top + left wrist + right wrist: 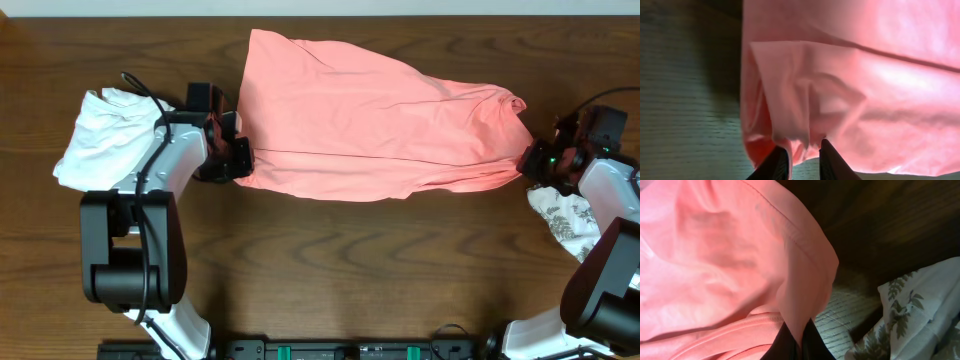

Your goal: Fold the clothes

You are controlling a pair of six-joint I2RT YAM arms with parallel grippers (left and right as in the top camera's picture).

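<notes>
With the salmon-pink garment [370, 115] spread across the table's far middle, the left gripper [240, 160], once closed on its left edge, and the right gripper [535, 160] clamped on its right end should lift evenly, keeping it taut.

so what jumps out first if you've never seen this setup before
A large salmon-pink garment lies spread across the middle of the dark wooden table. The right gripper is shut on its right end, and the left gripper is at its left edge with fabric between its fingers. A crumpled white garment sits at the far left and a leaf-print cloth at the far right.
</notes>
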